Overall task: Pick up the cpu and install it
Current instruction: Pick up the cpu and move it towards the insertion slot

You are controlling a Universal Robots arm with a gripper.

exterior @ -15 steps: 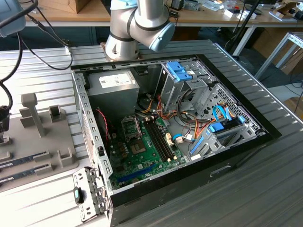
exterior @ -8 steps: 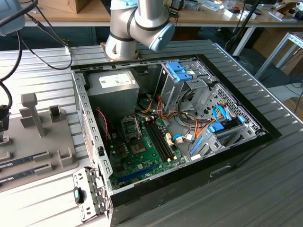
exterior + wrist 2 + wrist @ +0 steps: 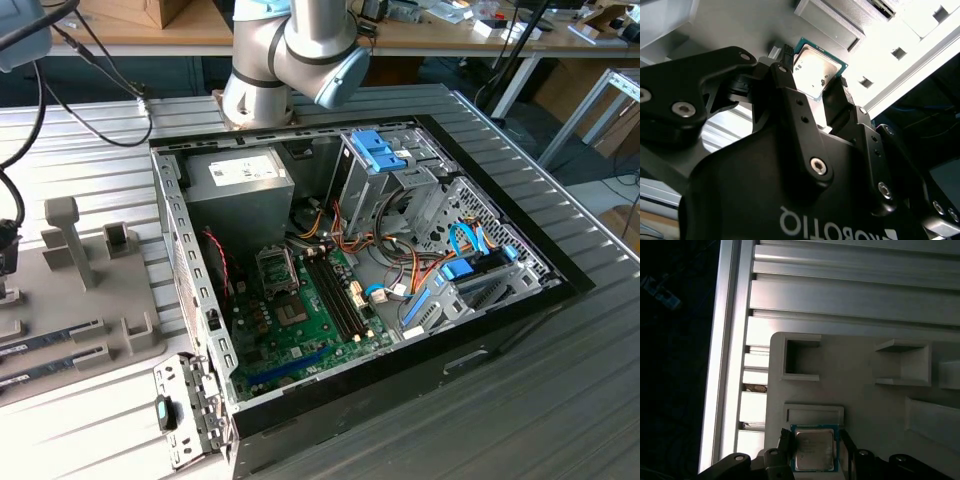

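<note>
Hand (image 3: 813,65) closed on the cpu (image 3: 817,71), a finger pressed to each of two opposite edges, silvery top facing both wrist views. Chip sits over the grey parts tray (image 3: 865,405), just beside that tray's shallow rectangular pocket (image 3: 813,413); lifted clear or resting, cannot tell. Grasp looks made. Install not yet done: the socket (image 3: 278,268) lies in the open computer case (image 3: 500,300), well apart from the tray.
</note>
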